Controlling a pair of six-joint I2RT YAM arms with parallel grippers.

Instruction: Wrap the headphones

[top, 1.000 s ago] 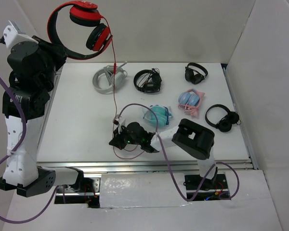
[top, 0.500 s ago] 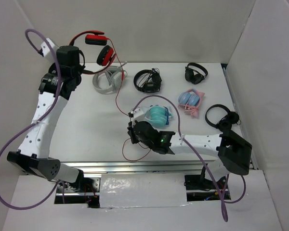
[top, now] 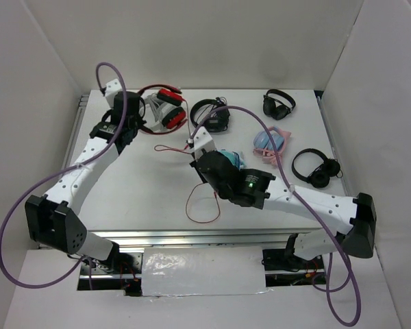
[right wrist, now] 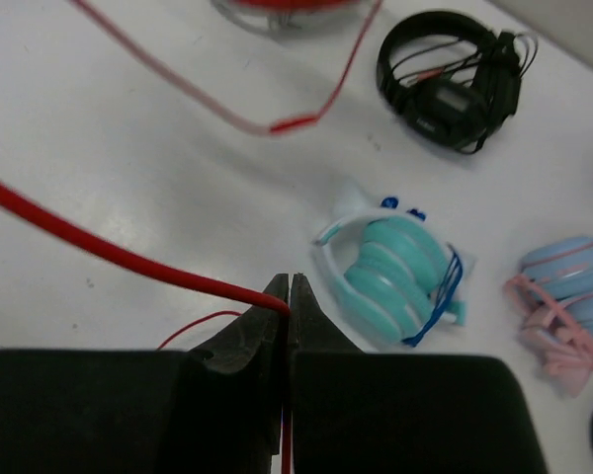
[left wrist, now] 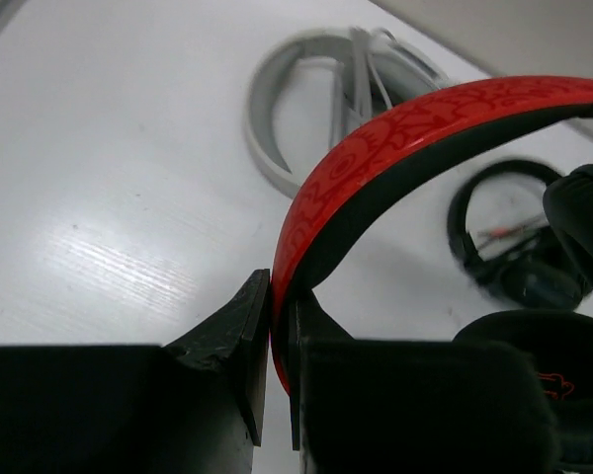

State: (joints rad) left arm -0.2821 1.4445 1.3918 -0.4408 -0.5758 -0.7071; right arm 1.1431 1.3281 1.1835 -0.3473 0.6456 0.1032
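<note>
While the red headphones (top: 166,107) sit clamped by the headband (left wrist: 405,123) between the clenched jaws of the left gripper (left wrist: 280,311), the band arches up and away to the right of those jaws, with a black ear pad (left wrist: 534,346) close on their right side. The earcups hang well clear of the table (top: 137,192). From the earcups the thin red cable (right wrist: 109,252) runs toward the right gripper (right wrist: 288,296), whose jaws are pinched tight on it. It comes into them from the left, almost crosswise to the fingers, and a further stretch with a sharp bend hangs in the air ahead of them. Behind those jaws the rest of the cable lies slack in a loose loop. So the headphones lie ahead and to the left of the right jaws, the cable's long axis points across to them, and the left arm is the nearer, gripping them. Winding, as I judge it, calls for the right jaws to carry the cable around the band. Grey headphones (left wrist: 306,109) lie just beyond the left jaws, while black headphones (right wrist: 450,69) and a teal pair (right wrist: 395,267) lie ahead and to the right of the right jaws.
</note>
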